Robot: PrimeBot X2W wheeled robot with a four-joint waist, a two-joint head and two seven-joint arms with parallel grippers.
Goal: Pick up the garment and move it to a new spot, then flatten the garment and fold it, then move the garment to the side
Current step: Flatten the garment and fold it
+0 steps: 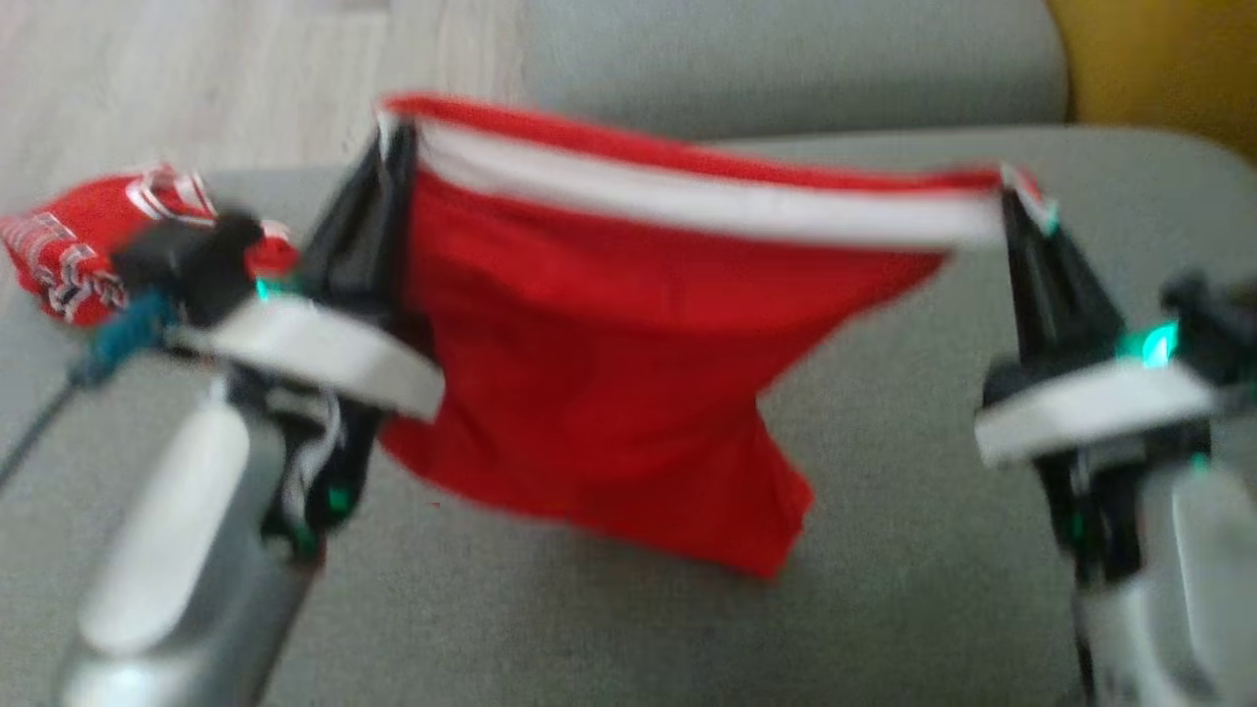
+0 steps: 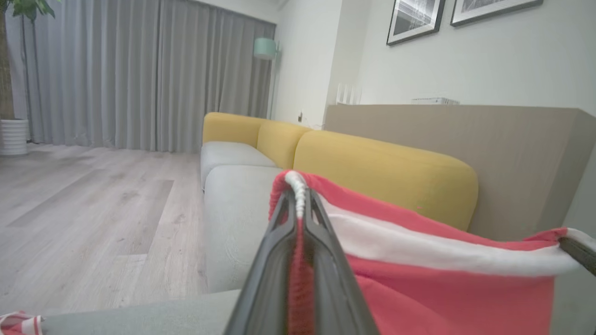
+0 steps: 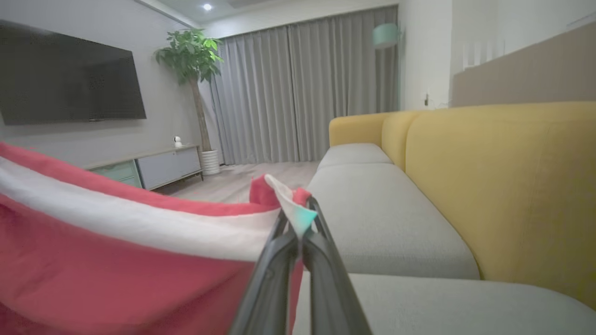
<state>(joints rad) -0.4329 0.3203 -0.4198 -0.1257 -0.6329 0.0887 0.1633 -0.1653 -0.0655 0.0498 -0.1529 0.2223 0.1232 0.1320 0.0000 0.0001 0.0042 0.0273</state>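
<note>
Head view showed the red garment [image 1: 589,373] lifted off the sofa [image 1: 884,550], left gripper [image 1: 393,137] clamped on 1 waistband corner and right gripper on 1 leg-hem corner; flattening, folding and setting aside remained.

You see a grey fabric sofa seat cushion [image 1: 884,550] carrying the work. A crumpled red cloth with white patterning [image 1: 69,250] lies at the cushion's far left edge, near the pale wood floor [image 1: 196,79].

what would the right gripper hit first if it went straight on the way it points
The right gripper pinches the garment; beyond it the way looks free along the sofa toward the curtain, depth unclear.
</note>
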